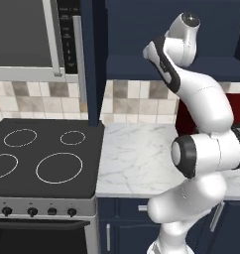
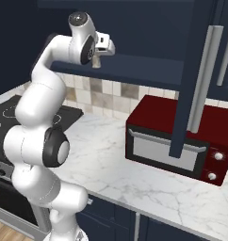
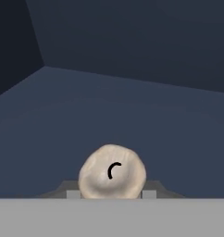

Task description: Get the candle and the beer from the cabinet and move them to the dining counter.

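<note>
Since the candle (image 3: 112, 172) sits right between the two finger tips at the bottom middle of the hand view, the step in hand looks like picking it up. The gripper (image 2: 98, 60) is up in the upper left of the right base view, inside the open cabinet (image 2: 149, 68). Its fingers are pulled in narrow on both sides of the candle, so I think it holds it. Next it should lift a little, back out of the cabinet, and not bump the shelf.

I count one candle, with one little black wick on top. I count one red microwave (image 2: 175, 139) at the right of the right base view. One stove (image 1: 45, 154) with four rings is at the left of the left base view.
</note>
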Robot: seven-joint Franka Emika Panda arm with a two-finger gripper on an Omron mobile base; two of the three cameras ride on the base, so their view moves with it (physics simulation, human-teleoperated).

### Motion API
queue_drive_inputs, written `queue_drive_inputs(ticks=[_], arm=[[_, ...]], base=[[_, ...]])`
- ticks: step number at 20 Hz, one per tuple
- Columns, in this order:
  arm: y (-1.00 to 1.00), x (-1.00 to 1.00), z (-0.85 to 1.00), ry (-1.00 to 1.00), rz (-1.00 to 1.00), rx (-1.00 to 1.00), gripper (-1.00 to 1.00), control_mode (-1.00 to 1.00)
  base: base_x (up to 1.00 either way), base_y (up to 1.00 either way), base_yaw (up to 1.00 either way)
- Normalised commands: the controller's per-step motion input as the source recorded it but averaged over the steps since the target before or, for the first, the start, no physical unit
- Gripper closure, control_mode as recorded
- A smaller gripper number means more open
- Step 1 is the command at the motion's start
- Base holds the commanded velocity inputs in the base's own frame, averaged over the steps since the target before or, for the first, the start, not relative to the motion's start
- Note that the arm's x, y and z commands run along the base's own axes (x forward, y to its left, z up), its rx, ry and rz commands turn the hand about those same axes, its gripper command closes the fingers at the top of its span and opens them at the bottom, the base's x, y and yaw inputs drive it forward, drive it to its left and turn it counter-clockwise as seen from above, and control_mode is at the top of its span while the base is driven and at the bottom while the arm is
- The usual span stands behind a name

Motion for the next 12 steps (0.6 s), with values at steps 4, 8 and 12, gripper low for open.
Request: queue_drive_inputs(ticks=[4, 8, 12], arm=[[0.05, -0.47, 0.00, -0.04, 0.00, 0.00, 1.00, -1.00], [0.00, -0.80, 0.00, -0.04, 0.00, 0.00, 1.00, -1.00], [0.00, -1.00, 0.00, -0.11, 0.00, 0.00, 1.00, -1.00]], base=[[0.00, 0.00, 0.00], [0.00, 0.00, 0.00], [0.00, 0.00, 0.00]])
